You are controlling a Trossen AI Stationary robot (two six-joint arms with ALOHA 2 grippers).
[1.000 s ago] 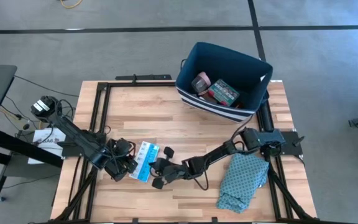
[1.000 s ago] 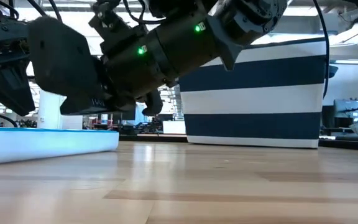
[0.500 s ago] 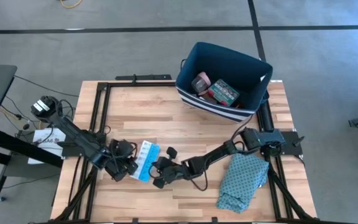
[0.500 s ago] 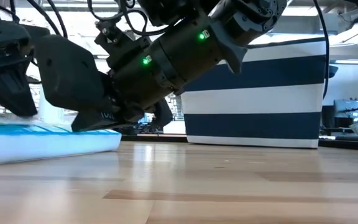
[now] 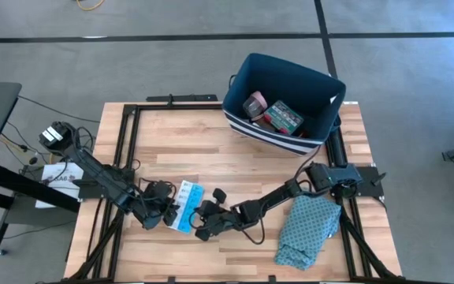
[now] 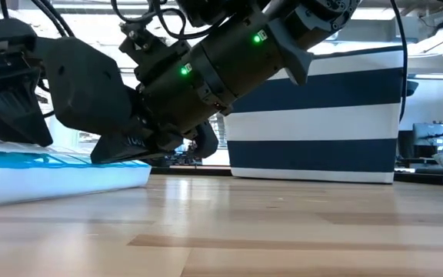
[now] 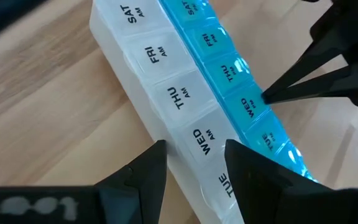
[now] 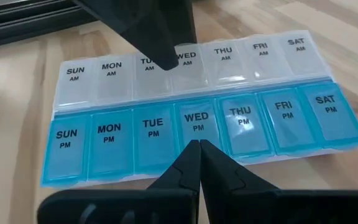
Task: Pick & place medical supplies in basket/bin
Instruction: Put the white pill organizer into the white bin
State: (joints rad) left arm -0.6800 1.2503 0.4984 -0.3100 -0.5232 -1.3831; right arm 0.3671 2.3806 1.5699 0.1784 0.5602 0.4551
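**Pill organizer flanked by both pincers**

You see the pill organizer (image 5: 186, 205) flat on the tabletop (image 5: 211, 150), far from the basket (image 5: 247, 71). Left pincer (image 7: 194, 155), released, faces its white side; right pincer (image 8: 197, 152), clenched empty, touches the blue side.

The pill organizer (image 5: 185, 205) lies flat on the table (image 5: 211, 150) between both arms, bin (image 5: 284, 101) behind.

The wooden table (image 5: 211, 154) carries a navy bin (image 5: 321, 99) at one o'clock, a pill organizer (image 5: 186, 205) (seven o'clock), and a teal cloth (image 5: 306, 229) at four.
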